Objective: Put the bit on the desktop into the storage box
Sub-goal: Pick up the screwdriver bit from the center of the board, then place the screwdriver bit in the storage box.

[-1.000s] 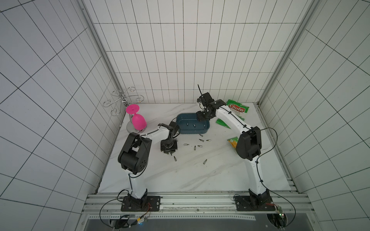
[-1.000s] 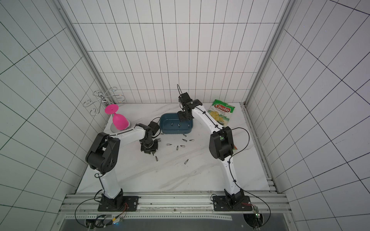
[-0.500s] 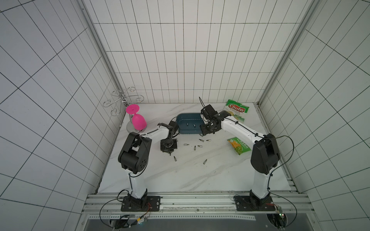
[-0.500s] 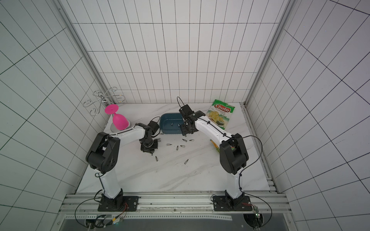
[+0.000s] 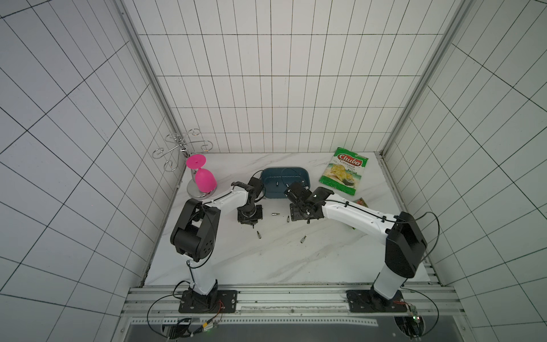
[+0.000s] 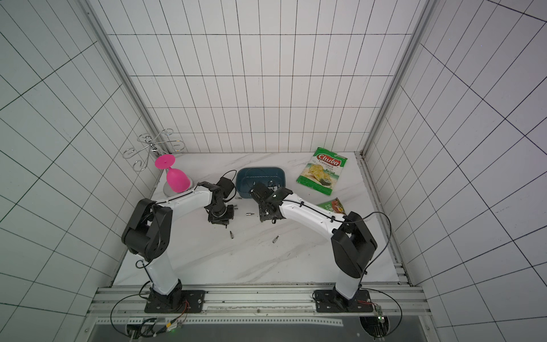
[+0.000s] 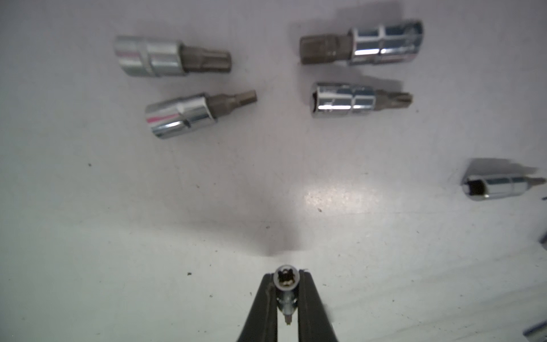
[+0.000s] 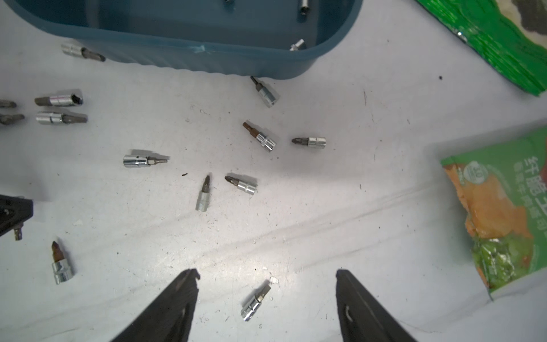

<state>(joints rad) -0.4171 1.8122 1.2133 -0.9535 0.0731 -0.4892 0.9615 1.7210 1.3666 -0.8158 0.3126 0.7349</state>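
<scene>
A white marble-look desktop [image 5: 266, 266], faintly grey-veined and finely scuffed, sits inside white tiled walls [image 5: 266, 88] gridded in black. Toward its far middle stands the storage box [image 5: 270, 189], a shallow teal-blue plastic tray with rounded corners and a smooth rim. A few stored bits [image 8: 297, 45], short and chrome, lie inside it.

On the near side of the box, between the two arms, many loose bits [image 8: 250, 186] lie scattered flat on the desktop. They are stubby cylinders with shiny chrome socket bodies and dull dark or rusty-brown driver tips, pointing every way.

The left gripper [image 7: 286, 275], black with tapered fingers, is pinched tight on a held bit [image 7: 286, 291]. The bit's hollow chrome socket end shows at the fingertips. Whether it is clear of the surface cannot be told.

The right gripper [image 8: 266, 274] hangs over the desktop with its two black fingers spread wide, gripping nothing. A slotted bit [image 8: 256, 302] lies flat on the desktop between them, touching neither.

At far left a glossy pink goblet [image 5: 204, 180] stands upside down, foot up, over a round metal plate [image 5: 191, 193], beside a curled chrome wire rack [image 5: 180, 148]. At far right lies a flat green Chuba cassava chips bag [image 5: 344, 173]. Nearer, beside the right arm, is a crumpled green and orange snack bag [image 8: 500, 213].
</scene>
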